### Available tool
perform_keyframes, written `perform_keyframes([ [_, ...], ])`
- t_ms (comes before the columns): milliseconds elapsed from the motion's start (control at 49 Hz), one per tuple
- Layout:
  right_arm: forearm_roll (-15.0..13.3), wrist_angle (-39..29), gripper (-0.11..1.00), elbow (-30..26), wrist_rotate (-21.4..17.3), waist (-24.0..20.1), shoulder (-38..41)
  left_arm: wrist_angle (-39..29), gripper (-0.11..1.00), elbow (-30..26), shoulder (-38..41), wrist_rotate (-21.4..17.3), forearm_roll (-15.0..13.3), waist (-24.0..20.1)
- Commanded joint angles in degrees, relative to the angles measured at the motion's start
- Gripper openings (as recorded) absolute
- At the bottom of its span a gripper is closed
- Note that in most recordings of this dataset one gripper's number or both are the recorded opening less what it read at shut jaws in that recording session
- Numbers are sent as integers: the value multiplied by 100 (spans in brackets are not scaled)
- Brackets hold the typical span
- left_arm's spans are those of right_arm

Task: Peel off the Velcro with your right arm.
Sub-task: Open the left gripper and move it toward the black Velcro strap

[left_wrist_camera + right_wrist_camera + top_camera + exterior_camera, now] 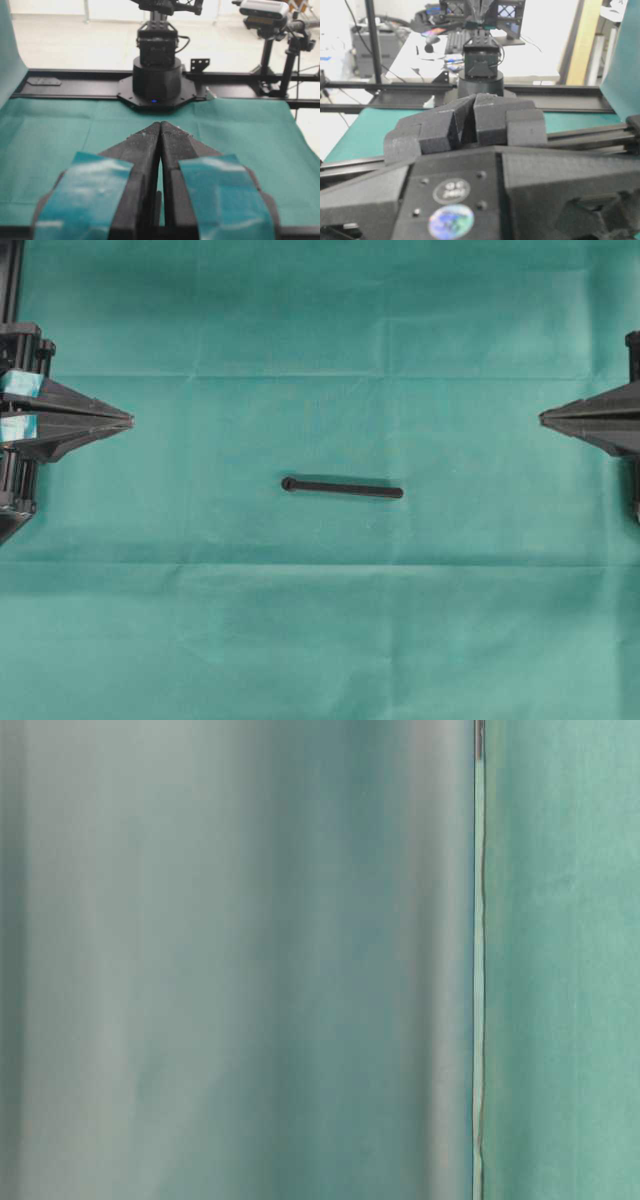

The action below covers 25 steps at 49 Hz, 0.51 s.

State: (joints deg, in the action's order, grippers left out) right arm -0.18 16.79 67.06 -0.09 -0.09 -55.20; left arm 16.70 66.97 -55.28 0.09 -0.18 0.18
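Note:
The Velcro [343, 488] is a thin black strip lying flat on the green cloth at the table's middle, its small knob at the left end. My right gripper [543, 419] rests at the right edge, all-black pointed fingers pressed together, far from the strip. In the right wrist view those fingers [473, 102] meet with nothing between them. My left gripper [130, 421], with teal-taped fingers, sits at the left edge, tips closed and empty. In the left wrist view its tips [160, 126] touch.
A green cloth [320, 620] covers the whole table. The opposite arm's base [156, 85] stands at the far edge in the left wrist view. The table-level view shows only blurred green cloth [560, 960].

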Motion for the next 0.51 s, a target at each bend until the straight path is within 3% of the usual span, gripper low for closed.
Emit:
perform_keyframes([
  [0,0,-9,6,-79,53,44,70,-211,2,-255,149,-70,-62,-44],
  [224,9,-1081,6,-369,-18,97,123,-431,2,-360,501,-105,-88,-132],
  [489,9,-1274,7,-343,-44,88,185,-387,3,-413,967,-97,-97,-202],
])
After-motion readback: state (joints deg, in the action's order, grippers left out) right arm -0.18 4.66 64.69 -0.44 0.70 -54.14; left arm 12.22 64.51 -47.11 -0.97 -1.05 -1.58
